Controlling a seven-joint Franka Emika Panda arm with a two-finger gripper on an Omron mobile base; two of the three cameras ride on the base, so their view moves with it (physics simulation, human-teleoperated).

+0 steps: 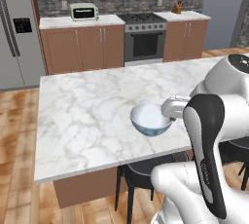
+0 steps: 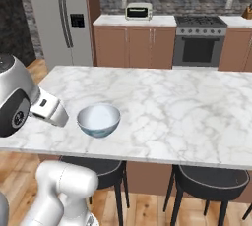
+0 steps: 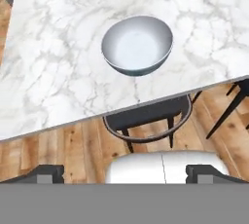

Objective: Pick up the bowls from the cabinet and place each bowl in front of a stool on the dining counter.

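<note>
The white arm rises from the base, its dark-jointed upper link bent forward and the wrist reaching out level above the near edge of the scene. In the hand view the gripper [image 3: 126,173] points steeply downward, its two dark fingertips [image 3: 47,173] set wide apart at the bottom corners, with nothing between them.

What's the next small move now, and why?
Probably back the gripper away and head for the second bowl: the white bowl sits upright on the dining counter above a stool, and the fingers are spread apart, holding nothing.
</note>
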